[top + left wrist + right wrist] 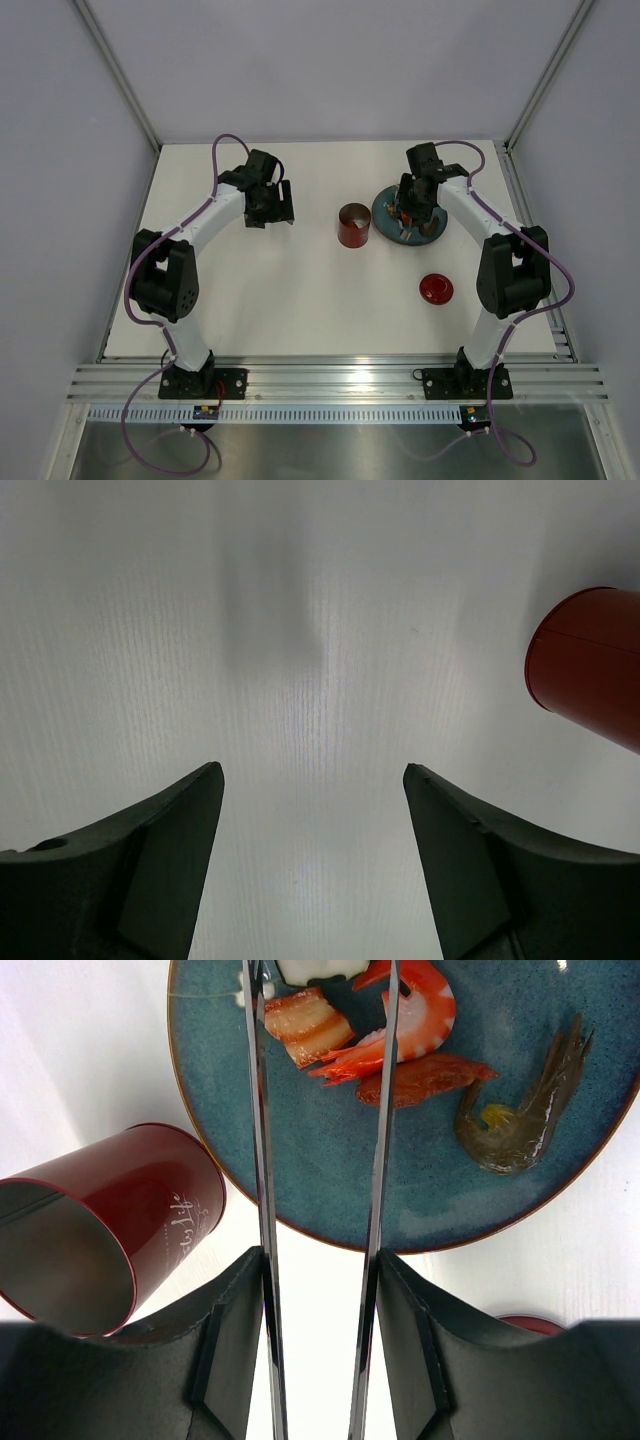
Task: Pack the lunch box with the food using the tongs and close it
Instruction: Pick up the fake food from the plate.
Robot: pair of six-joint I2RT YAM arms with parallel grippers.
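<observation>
My right gripper (320,1260) is shut on the tongs (258,1110), one finger pressing on each silver arm. The two arms stay apart and run out over the blue plate (480,1200); their tips pass the top edge of the right wrist view. Between and beside the arms lies the food: a layered meat piece (308,1022), an orange shrimp (415,1015) and an orange-red strip (425,1075). The lunch box (353,225) stands open left of the plate, its silvery inside showing (60,1260). My left gripper (268,205) hangs open over bare table (312,770), nothing between its fingers.
The red lid (435,289) lies on the table in front of the plate, near the right arm. A grey-brown shrimp (520,1120) rests on the plate's right side. The lunch box (590,665) shows at the right edge of the left wrist view.
</observation>
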